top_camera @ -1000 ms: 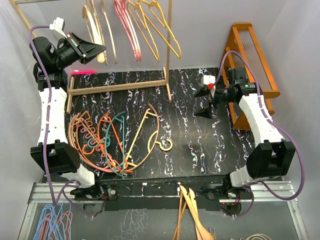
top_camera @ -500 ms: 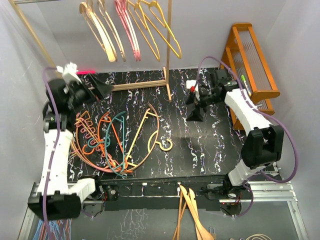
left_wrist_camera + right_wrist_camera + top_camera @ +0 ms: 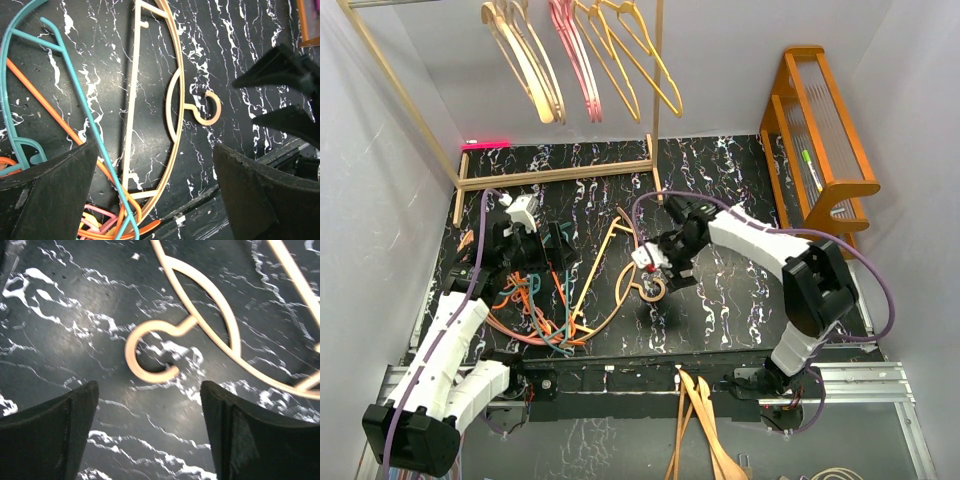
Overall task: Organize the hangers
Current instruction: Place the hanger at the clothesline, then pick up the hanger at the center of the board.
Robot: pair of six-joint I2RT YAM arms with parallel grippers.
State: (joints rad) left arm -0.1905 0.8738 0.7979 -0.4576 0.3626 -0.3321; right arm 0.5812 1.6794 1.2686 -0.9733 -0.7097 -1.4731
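Currently: right hand [image 3: 149, 385], fingers apart, above hook of tan hanger [image 3: 165, 326]; left hand [image 3: 155, 147], likewise apart, left of hook.

The left pincer [image 3: 548, 248] hovers over tangled hangers [image 3: 563, 335] on the counter [image 3: 740, 180], left of centre; the right pincer [image 3: 658, 272] hangs over a tan hanger [image 3: 592, 270] mid-frame.

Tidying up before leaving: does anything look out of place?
A tangled heap of orange, teal, pink and tan plastic hangers lies on the black marbled table, while the other hangers hang from the wooden rack.
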